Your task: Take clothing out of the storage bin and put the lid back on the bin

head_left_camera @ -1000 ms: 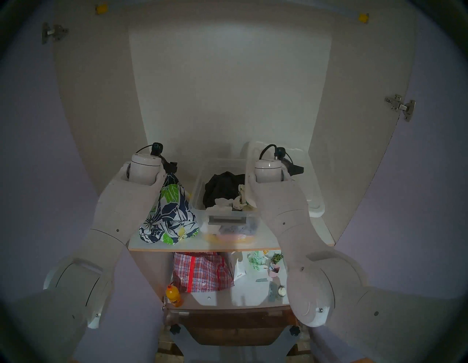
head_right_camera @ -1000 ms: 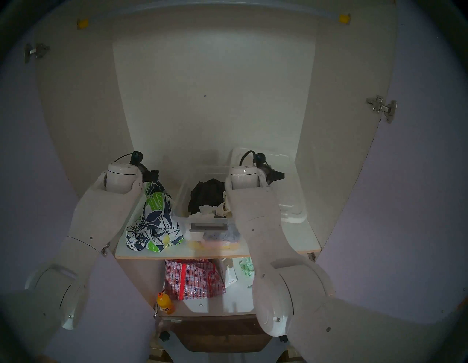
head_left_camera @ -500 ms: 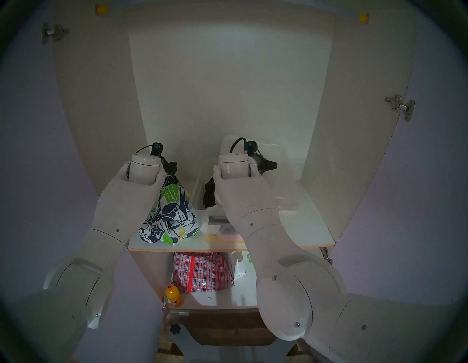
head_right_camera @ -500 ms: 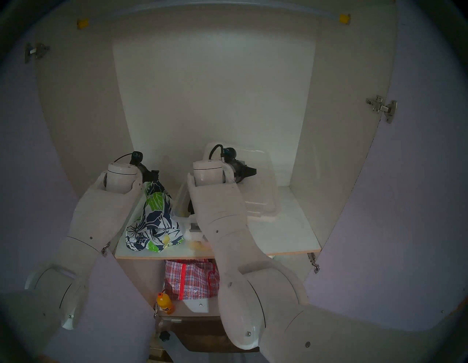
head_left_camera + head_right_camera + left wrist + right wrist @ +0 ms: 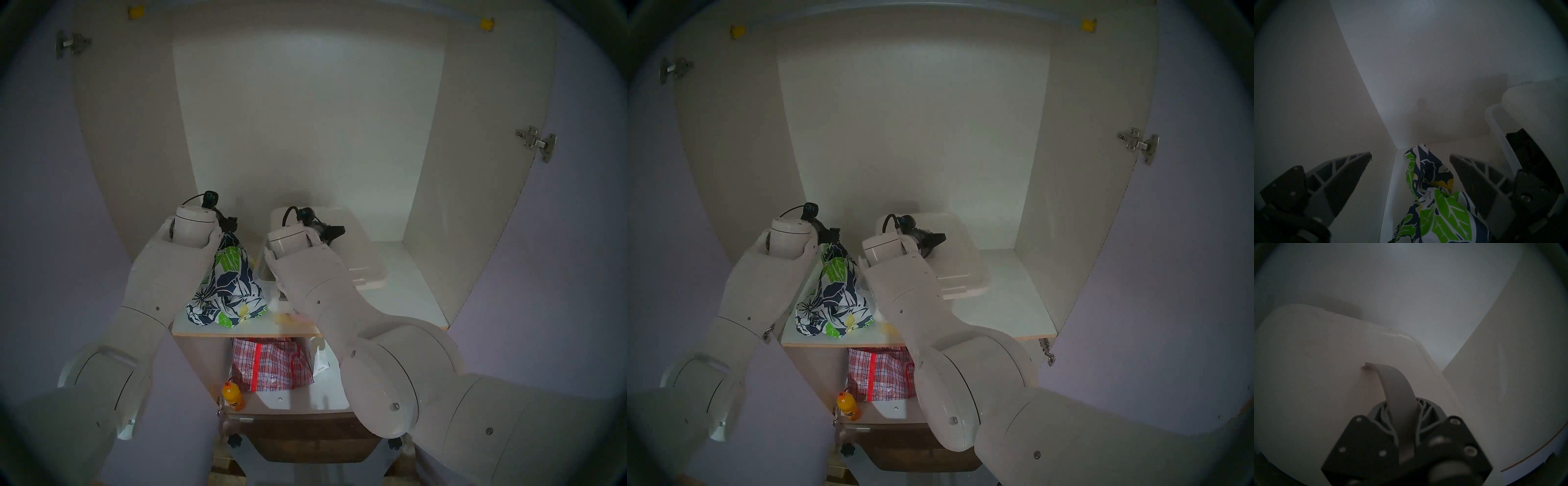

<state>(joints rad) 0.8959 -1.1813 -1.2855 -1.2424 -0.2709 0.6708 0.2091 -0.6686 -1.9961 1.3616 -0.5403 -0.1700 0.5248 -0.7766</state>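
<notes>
Right wrist view showed right gripper fingers clamped on the lid handle over the storage bin; left gripper fingers apart above the clothing on shelf.

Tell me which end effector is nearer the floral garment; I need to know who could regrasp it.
Left. The left end effector is open directly over the floral garment. The right end effector is off to the side, shut on the lid handle.

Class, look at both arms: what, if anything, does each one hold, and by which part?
The right gripper holds the white lid by its grey handle. The left gripper holds nothing; its jaws stand open over the floral clothing.
</notes>
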